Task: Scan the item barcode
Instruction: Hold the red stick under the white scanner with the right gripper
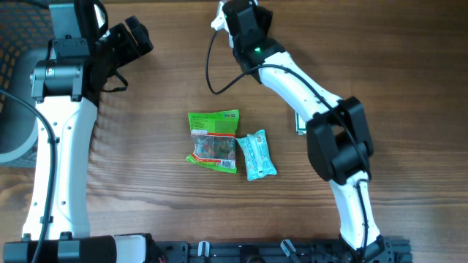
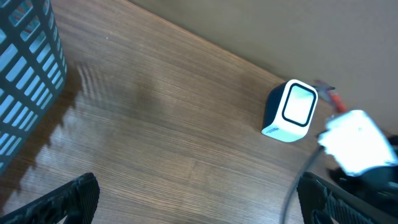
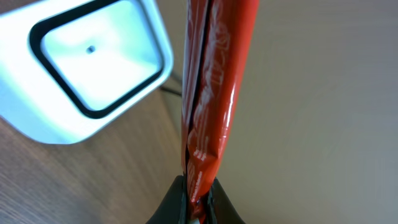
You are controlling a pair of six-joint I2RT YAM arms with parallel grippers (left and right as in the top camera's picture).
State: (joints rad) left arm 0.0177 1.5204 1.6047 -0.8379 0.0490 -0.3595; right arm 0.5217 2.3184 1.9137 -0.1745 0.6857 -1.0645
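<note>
Wood table (image 1: pixel 146 183), 1 off. Far left: 1 basket (image 2: pixel 25 74), slatted, at table edge. L gripper (image 1: pixel 137 36), 1 off, sits near top left. Its fingers (image 2: pixel 68 199) are spread fully wide w/ nothing between them, bare tabletop below.

Centre: 2 pkts lying flat, touching side by side. These are 1 green pkt (image 1: pixel 213 139) and, on its right, 1 teal pkt (image 1: pixel 256 155).

Top centre: 1 scanner (image 2: pixel 292 112), white window w/ dark bezel, standing on table near back edge. R gripper (image 3: pixel 198 202), 1 off, has jaws clamped tight on one end of 1 red pkt (image 3: pixel 211 93). Red pkt is held off the table, edge-on to wrist cam, just right of scanner window. Contact w/ scanner: cannot tell.

Right: 1 further item (image 1: pixel 299 126), green-edged, mostly hidden under R arm. Type not legible.
</note>
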